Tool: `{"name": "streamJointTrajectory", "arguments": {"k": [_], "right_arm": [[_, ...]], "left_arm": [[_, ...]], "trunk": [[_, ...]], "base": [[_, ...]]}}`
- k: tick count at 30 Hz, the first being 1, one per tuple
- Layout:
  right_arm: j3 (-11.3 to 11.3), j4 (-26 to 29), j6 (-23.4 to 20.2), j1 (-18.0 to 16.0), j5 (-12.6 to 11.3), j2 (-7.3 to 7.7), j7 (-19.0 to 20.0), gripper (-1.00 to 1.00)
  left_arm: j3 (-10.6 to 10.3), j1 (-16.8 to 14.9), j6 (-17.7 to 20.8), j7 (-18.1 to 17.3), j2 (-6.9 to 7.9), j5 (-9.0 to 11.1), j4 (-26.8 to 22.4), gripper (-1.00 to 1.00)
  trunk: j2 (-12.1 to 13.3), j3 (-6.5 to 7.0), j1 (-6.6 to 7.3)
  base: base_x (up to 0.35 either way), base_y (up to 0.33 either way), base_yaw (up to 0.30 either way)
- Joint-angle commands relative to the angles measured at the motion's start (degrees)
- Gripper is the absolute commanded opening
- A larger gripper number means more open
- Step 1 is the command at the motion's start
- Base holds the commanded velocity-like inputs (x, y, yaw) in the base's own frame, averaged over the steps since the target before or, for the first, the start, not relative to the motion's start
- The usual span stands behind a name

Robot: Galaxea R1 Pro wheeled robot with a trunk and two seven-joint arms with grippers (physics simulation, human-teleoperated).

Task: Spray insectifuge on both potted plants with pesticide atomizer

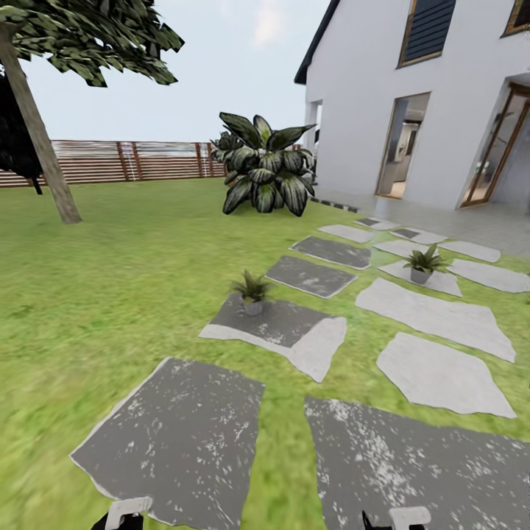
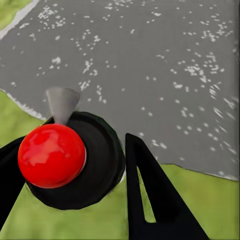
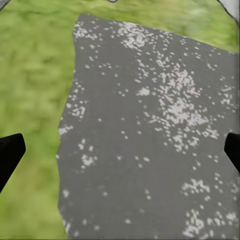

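Observation:
The pesticide atomizer (image 2: 100, 160) is a black round body with a red knob (image 2: 50, 156) and a grey nozzle (image 2: 62, 102). My left gripper (image 2: 75, 160) is shut on it, one black finger (image 2: 150, 190) along each side. One potted plant (image 1: 252, 290) stands on a dark stepping stone ahead at centre. The other potted plant (image 1: 423, 264) stands on a pale stone further right. My right gripper (image 3: 120, 152) is open and holds nothing, hanging over a dark stone (image 3: 150, 130). The garden lawn (image 1: 110, 280) spreads around the stones.
A big striped broad-leaved plant (image 1: 263, 175) grows beyond the stones. A tree trunk (image 1: 40, 140) leans at the left before the slat fence (image 1: 103, 162). The white house (image 1: 412, 96) with open doorways rises on the right. Dark stones (image 1: 177, 442) lie just ahead of me.

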State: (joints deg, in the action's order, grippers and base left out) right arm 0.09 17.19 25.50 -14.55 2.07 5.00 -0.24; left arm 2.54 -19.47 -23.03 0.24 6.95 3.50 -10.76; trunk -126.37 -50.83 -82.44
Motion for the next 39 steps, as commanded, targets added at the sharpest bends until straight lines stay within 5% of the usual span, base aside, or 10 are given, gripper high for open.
{"name": "streamJointTrajectory", "arguments": {"k": [1, 39], "right_arm": [[0.0, -0.05, 0.17, -0.04, 0.21, 0.01, -0.03, 1.0], [0.0, -0.05, 0.08, -0.04, 0.21, 0.01, -0.02, 1.0]], "left_arm": [[0.04, -0.03, -0.18, -0.07, 0.0, 0.35, 0.03, -1.0], [0.01, -0.04, -0.18, -0.07, 0.0, 0.28, 0.03, -1.0]], "trunk": [[-0.02, -0.14, -0.01], [-0.02, -2.69, -0.01]], "base": [[0.272, 0.0, -0.119], [0.329, 0.0, -0.006]]}}
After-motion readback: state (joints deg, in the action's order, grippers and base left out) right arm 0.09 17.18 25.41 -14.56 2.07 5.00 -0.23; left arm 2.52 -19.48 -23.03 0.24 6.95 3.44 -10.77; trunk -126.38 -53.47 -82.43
